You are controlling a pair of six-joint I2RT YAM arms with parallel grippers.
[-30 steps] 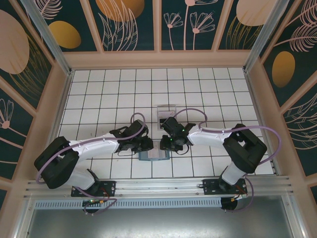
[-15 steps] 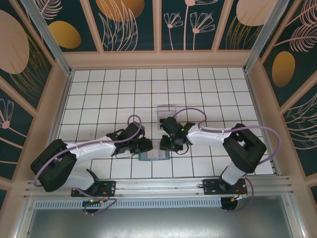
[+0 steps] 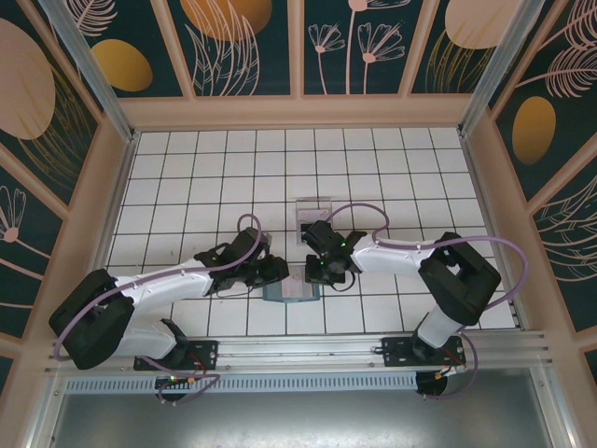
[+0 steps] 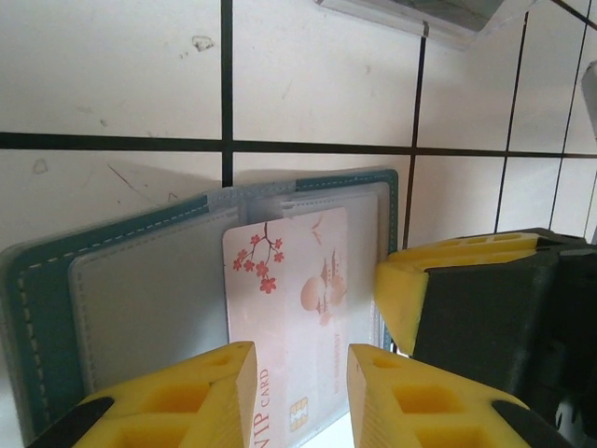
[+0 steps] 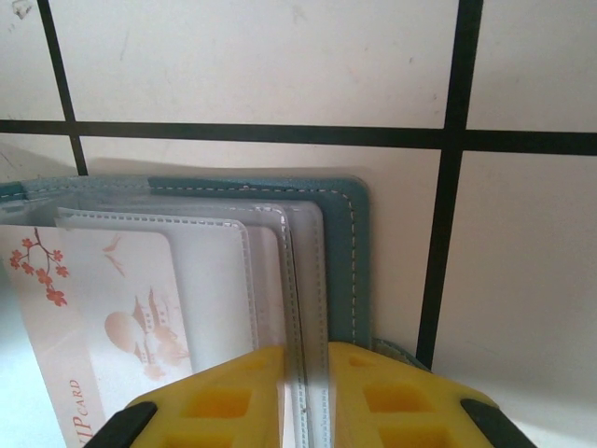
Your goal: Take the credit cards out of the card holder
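The teal card holder (image 3: 291, 293) lies open on the white tiles between both grippers. In the left wrist view its grey-blue inside (image 4: 131, 289) shows, and a pale credit card (image 4: 298, 280) with red blossoms sticks partway out of a clear sleeve. My left gripper (image 4: 300, 359) is open just above that card, which lies flat under the gap; from above it (image 3: 278, 272) sits at the holder's left side. My right gripper (image 5: 306, 364) is shut on the holder's clear sleeve pages (image 5: 303, 280) by the teal cover (image 5: 350, 252). The card (image 5: 103, 299) lies to its left.
A clear plastic tray (image 3: 312, 217) stands less than a tile beyond the holder, and its edge (image 4: 420, 14) shows at the top of the left wrist view. One yellow finger of the right gripper (image 4: 420, 289) crowds the holder's right side. Wooden walls ring the tiled floor.
The left arm's elbow has swung down and to the left while its gripper stays at the holder. The right gripper has hardly shifted.
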